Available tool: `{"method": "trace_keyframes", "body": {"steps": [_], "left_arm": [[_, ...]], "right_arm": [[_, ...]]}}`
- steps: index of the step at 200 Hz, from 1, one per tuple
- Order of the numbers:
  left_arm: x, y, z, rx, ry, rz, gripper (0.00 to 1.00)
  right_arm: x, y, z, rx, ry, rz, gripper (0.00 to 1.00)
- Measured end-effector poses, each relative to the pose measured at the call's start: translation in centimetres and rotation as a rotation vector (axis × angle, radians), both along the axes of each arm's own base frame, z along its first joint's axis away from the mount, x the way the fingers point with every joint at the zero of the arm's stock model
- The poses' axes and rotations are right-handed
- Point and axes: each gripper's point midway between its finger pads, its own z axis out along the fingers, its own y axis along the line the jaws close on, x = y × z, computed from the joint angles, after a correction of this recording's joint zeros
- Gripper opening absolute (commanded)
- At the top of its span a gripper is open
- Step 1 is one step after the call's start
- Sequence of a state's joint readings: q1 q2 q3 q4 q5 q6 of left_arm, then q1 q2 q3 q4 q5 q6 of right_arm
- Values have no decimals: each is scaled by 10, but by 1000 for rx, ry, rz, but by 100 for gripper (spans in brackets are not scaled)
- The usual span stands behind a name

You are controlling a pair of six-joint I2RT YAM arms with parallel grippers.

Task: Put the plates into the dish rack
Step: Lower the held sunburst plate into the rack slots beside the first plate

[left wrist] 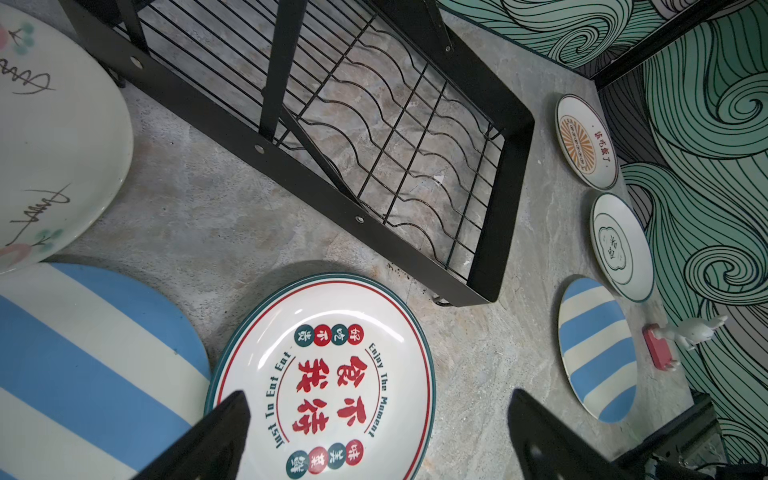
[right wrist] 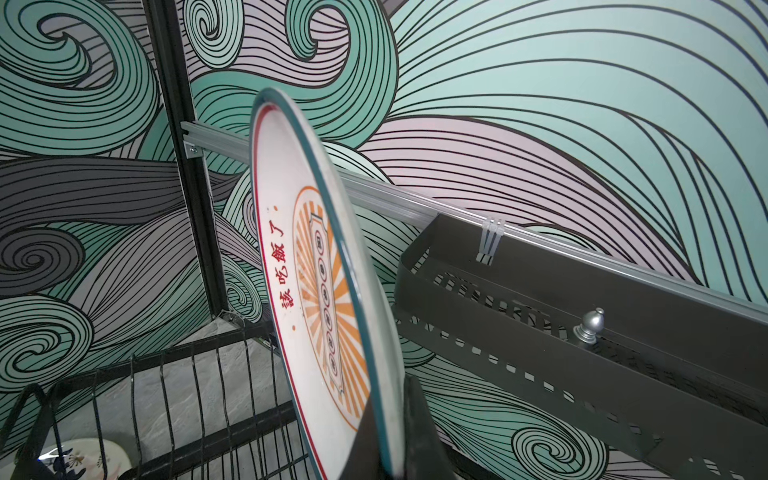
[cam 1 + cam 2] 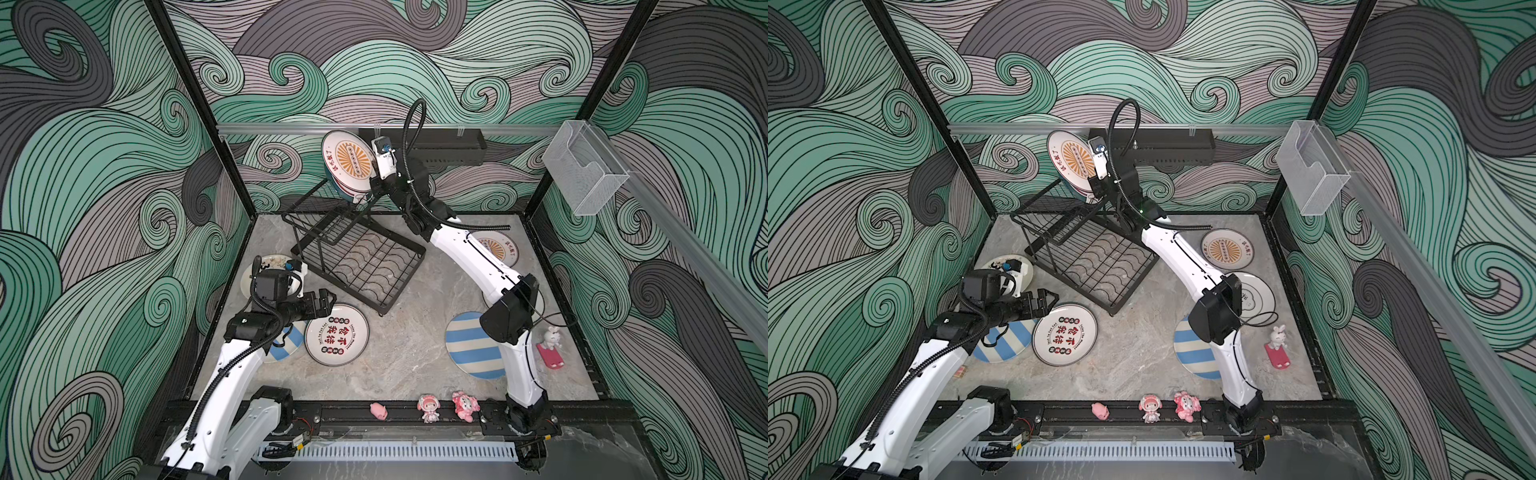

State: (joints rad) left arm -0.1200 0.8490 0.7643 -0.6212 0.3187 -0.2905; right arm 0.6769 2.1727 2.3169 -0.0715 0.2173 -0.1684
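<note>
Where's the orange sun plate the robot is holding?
In both top views the orange sunburst plate stands on edge, pinched by the right gripper, high at the back above the dish rack, beside the black wall shelf.

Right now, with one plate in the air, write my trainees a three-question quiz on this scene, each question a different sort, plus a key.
1. True or false: the right gripper is shut on the orange-sunburst plate, held on edge above the dish rack.
2. Between the fingers of the open left gripper, which plate shows? A striped; B red-character plate; C floral.
3. How many pink figurines stand on the front rail?
Key: 1 true; 2 B; 3 three.
</note>
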Motion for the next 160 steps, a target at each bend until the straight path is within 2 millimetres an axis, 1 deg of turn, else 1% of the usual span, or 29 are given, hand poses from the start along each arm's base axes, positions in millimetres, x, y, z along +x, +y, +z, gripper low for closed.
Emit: {"method": "trace_keyframes", "body": {"steps": [28,49,69,104,147,160], "left_arm": [[0,0,0,1,0,1,99],[0,0,0,1,0,1,99],[0,0,0,2,0,1,99],[0,1,0,5,-1,1,99],[0,1,0,5,-1,1,99],[0,1,0,5,-1,1,99]], "right_arm": [[8,6,-13,-4,6,-1,0],[14,11,-27,-14,17,-5,0],[18,12,-35,-21,25,-11,0],[20,13,-32,-17,-3,-24,0],[19,12,-18,-27,-75,-65,0],[19,14,-18,-35,-86,-72,0]]}}
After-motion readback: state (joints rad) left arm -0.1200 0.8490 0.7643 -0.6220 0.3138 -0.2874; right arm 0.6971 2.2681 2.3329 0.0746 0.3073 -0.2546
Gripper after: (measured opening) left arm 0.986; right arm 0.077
